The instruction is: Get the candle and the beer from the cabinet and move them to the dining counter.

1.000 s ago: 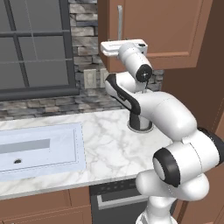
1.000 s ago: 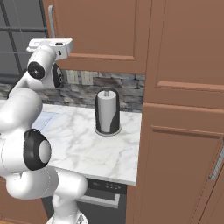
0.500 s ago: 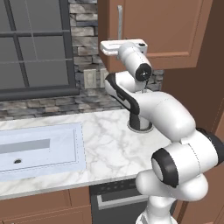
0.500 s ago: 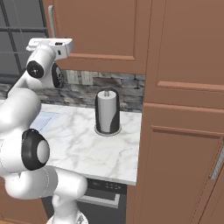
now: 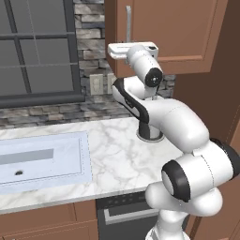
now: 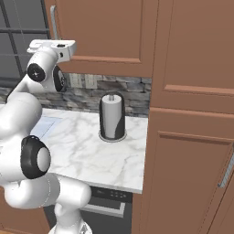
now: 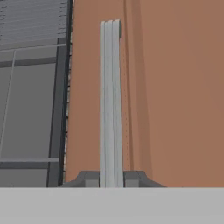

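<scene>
No text, label, brand, number or sign can be read anywhere in these views.

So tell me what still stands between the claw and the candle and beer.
The cabinet door does: it is closed, so the candle and beer are hidden behind it. The claw is shut on the door's silver handle, near its lower end, with nothing between claw and handle.
</scene>
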Motion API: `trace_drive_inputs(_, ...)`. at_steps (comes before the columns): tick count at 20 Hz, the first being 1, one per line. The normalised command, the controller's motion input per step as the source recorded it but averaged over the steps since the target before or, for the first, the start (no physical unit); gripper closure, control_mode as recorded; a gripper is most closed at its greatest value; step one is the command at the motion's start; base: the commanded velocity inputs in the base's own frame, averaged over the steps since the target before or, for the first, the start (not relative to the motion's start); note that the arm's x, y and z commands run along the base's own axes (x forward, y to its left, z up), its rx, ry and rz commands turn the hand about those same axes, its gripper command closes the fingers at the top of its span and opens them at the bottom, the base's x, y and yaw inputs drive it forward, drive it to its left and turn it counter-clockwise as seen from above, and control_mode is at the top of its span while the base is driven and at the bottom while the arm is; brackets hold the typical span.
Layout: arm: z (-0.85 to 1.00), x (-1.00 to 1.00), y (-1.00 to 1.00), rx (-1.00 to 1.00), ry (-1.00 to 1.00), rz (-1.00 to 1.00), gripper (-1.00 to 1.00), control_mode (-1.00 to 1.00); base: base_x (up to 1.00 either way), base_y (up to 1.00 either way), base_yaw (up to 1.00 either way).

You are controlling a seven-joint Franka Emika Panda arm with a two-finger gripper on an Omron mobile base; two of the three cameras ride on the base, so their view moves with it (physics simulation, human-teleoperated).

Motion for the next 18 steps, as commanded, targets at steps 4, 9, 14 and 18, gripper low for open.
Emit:
trace_drive_inputs(4, 0.00, 0.00, 0.00, 0.00, 0.00, 0.00, 1.00, -1.00, 0.00, 0.00, 0.00)
trace_drive_inputs(9, 0.00, 0.00, 0.00, 0.00, 0.00, 0.00, 1.00, -1.00, 0.00, 0.00, 0.00)
trace_drive_inputs(14, 0.00, 0.00, 0.00, 0.00, 0.00, 0.00, 1.00, -1.00, 0.00, 0.00, 0.00)
trace_drive_inputs(18, 0.00, 0.00, -0.01, 0.00, 0.02, 0.00, 1.00, -1.00, 0.00, 0.00, 0.00)
